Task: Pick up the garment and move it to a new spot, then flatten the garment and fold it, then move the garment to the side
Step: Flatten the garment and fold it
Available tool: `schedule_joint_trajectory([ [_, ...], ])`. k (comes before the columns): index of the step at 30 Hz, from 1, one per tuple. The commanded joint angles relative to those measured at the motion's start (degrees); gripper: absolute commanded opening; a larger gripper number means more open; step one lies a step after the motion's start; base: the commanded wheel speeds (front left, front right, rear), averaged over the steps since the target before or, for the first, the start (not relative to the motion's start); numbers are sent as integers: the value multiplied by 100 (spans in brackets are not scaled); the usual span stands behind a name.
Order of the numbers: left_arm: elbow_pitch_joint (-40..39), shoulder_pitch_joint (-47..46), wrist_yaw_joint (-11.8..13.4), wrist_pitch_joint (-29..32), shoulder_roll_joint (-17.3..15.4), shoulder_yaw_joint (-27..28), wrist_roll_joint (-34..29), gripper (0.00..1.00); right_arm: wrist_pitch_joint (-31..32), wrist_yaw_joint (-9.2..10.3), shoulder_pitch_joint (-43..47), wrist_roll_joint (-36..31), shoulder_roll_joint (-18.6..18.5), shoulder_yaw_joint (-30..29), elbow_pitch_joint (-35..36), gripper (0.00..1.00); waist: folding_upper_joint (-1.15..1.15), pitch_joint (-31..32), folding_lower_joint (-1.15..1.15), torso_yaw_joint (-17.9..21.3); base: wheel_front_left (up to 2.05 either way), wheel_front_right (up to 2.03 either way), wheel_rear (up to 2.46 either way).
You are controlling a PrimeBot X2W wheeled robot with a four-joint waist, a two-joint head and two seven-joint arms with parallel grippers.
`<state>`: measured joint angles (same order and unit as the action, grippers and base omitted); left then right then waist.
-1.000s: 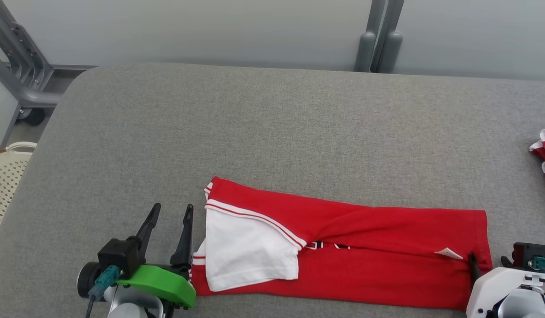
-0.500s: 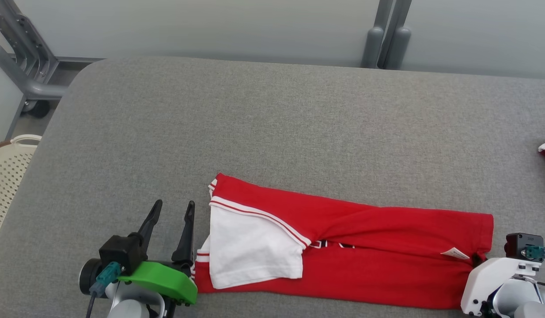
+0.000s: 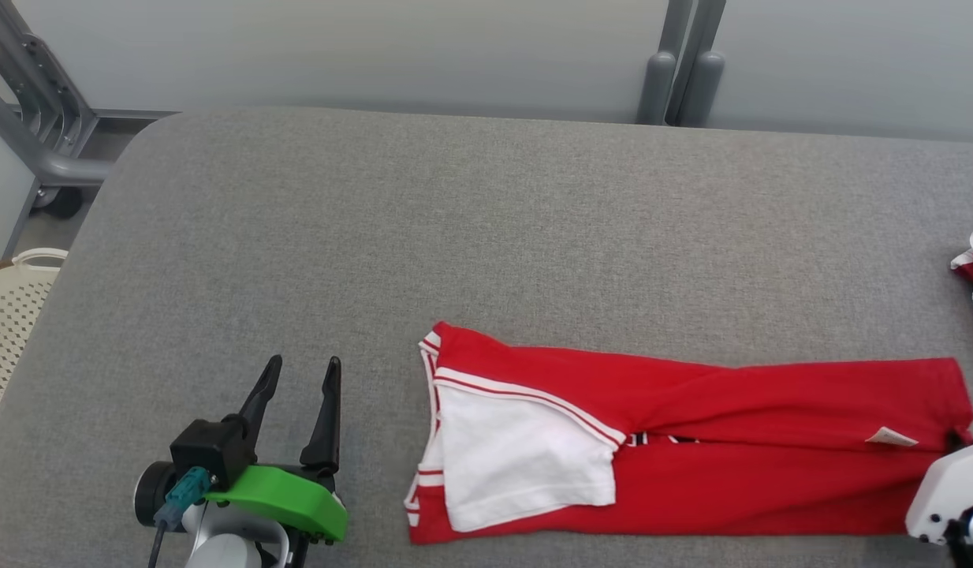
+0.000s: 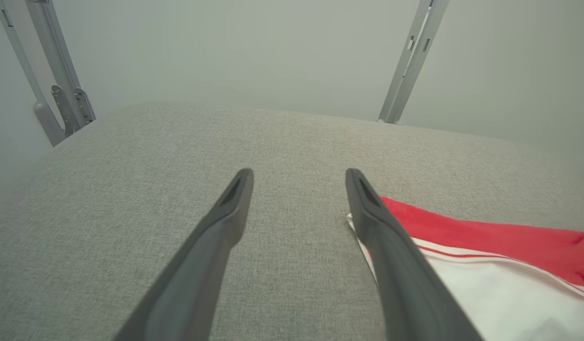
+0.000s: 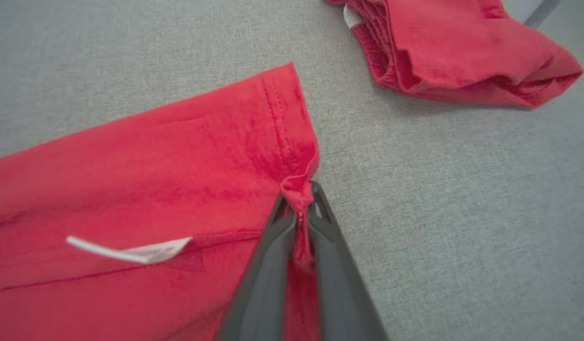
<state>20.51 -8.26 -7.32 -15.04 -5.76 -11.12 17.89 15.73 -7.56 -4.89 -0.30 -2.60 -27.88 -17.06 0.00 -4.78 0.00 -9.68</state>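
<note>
Garment [image 3: 731, 426] hem pinched in right gripper [image 5: 300, 201] — left gripper [image 3: 303, 364] spread open nearby.

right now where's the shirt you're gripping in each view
Head view: the red shirt lies across the lower right, on the grey table.
Left wrist view: the shirt sits in the lower right corner, beside the left gripper.
Right wrist view: the shirt covers the left half, hem pinched in the right gripper.
Shared landmark: the grey table under it.
</note>
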Motion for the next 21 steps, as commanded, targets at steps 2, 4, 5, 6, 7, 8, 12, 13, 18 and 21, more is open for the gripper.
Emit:
schedule_joint_trajectory([
  [2, -7, -44, -21, -15, -1, 15, -35, 100, 130, 15, 128, -109, -54, -245, 393, 0, 0, 7, 0, 21, 0, 0, 0],
  [4, -4, -31, -18, -15, -14, -2, -25, 100, 266, 14, 170, -154, -47, -410, 698, 0, 0, 10, 0, 42, 0, 0, 0],
  [5, -2, -25, -18, -15, -21, -3, -26, 100, 339, 14, 201, -171, -48, -491, 857, 0, 0, 13, 0, 53, 0, 0, 0],
  [6, -3, -22, -18, -15, -22, -10, -27, 100, 413, 14, 227, -168, -47, -572, 991, 0, 0, 18, 0, 63, 0, 0, 0],
  [7, -5, -23, -18, -15, -23, -13, -33, 100, 493, 14, 249, -187, -47, -661, 1141, 0, 0, 25, 0, 71, 0, 0, 0],
  [8, -15, -29, -18, -15, -21, -21, -44, 100, 569, 14, 278, -235, -48, -743, 1284, 0, 0, 30, 0, 78, 0, 0, 0],
  [12, -43, -31, -18, -15, -25, -9, -64, 100, 775, 13, 341, -359, -42, -978, 1742, 0, 0, 56, 0, 115, 0, 0, 0],
  [13, -50, -20, -18, -15, -28, 1, -73, 100, 828, 13, 341, -377, -40, -967, 1814, 0, 0, 64, 0, 127, 0, 0, 0],
  [18, -68, 70, -19, -15, -38, -3, -93, 100, 1260, 13, 408, -95, -38, -363, 2007, 0, 0, 112, 0, 170, 0, 0, 0],
  [21, -68, 87, -19, -15, -47, -25, -96, 100, 1538, 13, 480, 207, -40, -32, 2064, 0, 0, 125, 0, 171, 0, 0, 0],
])
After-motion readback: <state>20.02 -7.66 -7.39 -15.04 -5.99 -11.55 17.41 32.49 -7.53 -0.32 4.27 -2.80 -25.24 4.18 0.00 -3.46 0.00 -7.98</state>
